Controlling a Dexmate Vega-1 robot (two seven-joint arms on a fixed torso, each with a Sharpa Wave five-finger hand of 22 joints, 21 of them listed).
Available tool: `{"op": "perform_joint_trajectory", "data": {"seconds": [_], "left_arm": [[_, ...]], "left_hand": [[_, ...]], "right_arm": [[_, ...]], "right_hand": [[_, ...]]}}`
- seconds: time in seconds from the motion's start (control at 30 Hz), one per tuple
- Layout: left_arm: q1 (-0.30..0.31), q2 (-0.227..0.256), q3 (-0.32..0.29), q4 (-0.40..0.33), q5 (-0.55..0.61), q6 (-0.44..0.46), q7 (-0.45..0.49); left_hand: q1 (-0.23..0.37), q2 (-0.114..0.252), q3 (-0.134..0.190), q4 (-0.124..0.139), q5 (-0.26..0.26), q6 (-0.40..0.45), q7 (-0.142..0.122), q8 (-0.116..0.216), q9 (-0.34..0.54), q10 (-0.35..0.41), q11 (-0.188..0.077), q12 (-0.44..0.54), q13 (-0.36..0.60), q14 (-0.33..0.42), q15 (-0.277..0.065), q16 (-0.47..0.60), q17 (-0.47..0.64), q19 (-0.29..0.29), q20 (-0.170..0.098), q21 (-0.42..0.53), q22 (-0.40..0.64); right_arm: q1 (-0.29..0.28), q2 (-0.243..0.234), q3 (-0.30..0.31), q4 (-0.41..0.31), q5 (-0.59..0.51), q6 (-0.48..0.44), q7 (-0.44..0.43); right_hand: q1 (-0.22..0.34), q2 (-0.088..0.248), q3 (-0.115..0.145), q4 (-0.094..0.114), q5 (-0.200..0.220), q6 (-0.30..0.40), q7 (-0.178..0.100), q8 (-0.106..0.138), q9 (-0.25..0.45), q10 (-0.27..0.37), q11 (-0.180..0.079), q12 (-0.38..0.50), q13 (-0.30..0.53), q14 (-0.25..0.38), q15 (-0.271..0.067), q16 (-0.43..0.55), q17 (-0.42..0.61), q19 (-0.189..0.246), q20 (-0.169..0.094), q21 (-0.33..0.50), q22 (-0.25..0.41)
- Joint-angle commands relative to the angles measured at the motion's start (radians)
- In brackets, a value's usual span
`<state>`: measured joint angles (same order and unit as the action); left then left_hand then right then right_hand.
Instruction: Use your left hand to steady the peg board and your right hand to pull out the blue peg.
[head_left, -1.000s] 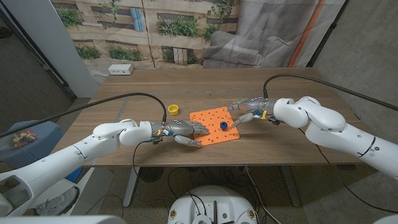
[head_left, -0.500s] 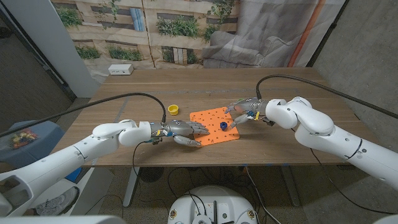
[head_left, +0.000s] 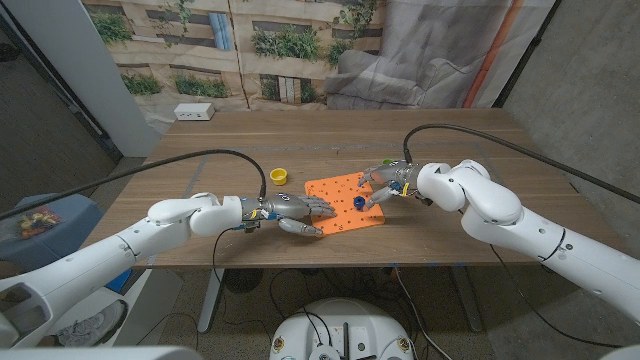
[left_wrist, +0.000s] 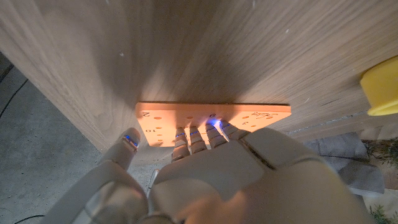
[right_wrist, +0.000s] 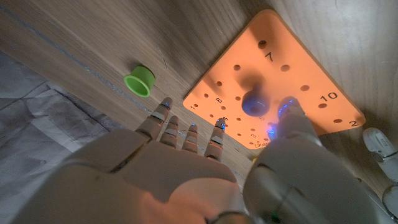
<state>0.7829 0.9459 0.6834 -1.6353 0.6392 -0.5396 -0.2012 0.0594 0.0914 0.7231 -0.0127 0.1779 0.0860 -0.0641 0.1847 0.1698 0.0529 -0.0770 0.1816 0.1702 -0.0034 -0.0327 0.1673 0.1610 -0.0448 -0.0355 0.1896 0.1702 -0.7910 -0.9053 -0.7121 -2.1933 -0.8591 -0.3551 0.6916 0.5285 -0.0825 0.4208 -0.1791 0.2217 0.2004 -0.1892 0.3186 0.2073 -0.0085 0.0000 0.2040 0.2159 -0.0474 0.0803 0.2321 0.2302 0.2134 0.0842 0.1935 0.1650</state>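
Orange peg board (head_left: 345, 201) sits mid-frame, my left hand (head_left: 292, 211) pressing spread fingers on its left edge, grasping nothing. Right hand (head_left: 383, 185) hovers unclenched just right of the blue peg (head_left: 359, 202), standing right of the board's centre. I'd pinch it low, then lift straight up.

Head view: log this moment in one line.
left hand on orange peg board | right hand open over blue peg | peg seated
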Motion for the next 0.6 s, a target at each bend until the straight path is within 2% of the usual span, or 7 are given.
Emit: {"op": "perform_joint_trajectory", "data": {"seconds": [0.03,0.23,0.37,0.6], "left_arm": [[0.003,0.004,-0.002,-0.006,-0.008,-0.003,-0.012],[0.005,0.005,-0.005,-0.008,-0.011,0.0,-0.016],[0.003,0.004,-0.003,-0.005,-0.015,-0.004,-0.021],[0.01,0.007,-0.007,-0.012,-0.019,0.001,-0.025]], "left_hand": [[0.008,0.086,0.003,-0.005,-0.003,0.011,-0.002,0.005,0.005,0.009,-0.001,0.007,0.005,0.008,-0.092,0.009,0.004,0.002,-0.173,0.005,0.003],[0.009,0.087,0.003,-0.006,-0.003,0.014,-0.001,0.005,0.005,0.009,-0.001,0.007,0.005,0.011,-0.091,0.01,0.004,0.004,-0.173,0.006,0.003],[0.01,0.088,0.003,-0.006,-0.003,0.015,-0.002,0.005,0.005,0.009,-0.001,0.006,0.005,0.011,-0.09,0.01,0.004,0.005,-0.173,0.006,0.002],[0.012,0.089,0.003,-0.007,-0.003,0.017,-0.003,0.006,0.005,0.012,-0.002,0.007,0.005,0.012,-0.09,0.01,0.004,0.007,-0.172,0.006,0.002]], "right_arm": [[-0.018,0.029,-0.018,0.009,-0.066,-0.028,-0.017],[-0.019,0.046,-0.032,0.016,-0.111,-0.036,-0.011],[-0.025,0.058,-0.043,0.018,-0.157,-0.046,-0.014],[-0.04,0.074,-0.041,0.028,-0.176,-0.044,-0.031]], "right_hand": [[0.024,0.003,0.01,-0.001,0.004,0.019,-0.01,0.015,0.003,0.01,-0.003,0.012,0.002,0.016,-0.002,0.008,0.007,0.015,-0.005,0.008,0.004],[0.044,0.002,0.014,-0.002,0.003,0.035,-0.018,0.025,0.006,0.023,-0.005,0.015,0.003,0.03,-0.005,0.014,0.008,0.027,-0.01,0.009,0.004],[0.064,-0.001,0.016,-0.001,0.0,0.064,-0.022,0.041,0.009,0.039,-0.013,0.019,0.004,0.046,-0.01,0.02,0.009,0.044,-0.014,0.011,0.004],[0.086,-0.004,0.019,0.0,-0.005,0.096,-0.024,0.059,0.013,0.057,-0.016,0.023,0.005,0.064,-0.016,0.027,0.011,0.065,-0.021,0.013,0.004]]}}
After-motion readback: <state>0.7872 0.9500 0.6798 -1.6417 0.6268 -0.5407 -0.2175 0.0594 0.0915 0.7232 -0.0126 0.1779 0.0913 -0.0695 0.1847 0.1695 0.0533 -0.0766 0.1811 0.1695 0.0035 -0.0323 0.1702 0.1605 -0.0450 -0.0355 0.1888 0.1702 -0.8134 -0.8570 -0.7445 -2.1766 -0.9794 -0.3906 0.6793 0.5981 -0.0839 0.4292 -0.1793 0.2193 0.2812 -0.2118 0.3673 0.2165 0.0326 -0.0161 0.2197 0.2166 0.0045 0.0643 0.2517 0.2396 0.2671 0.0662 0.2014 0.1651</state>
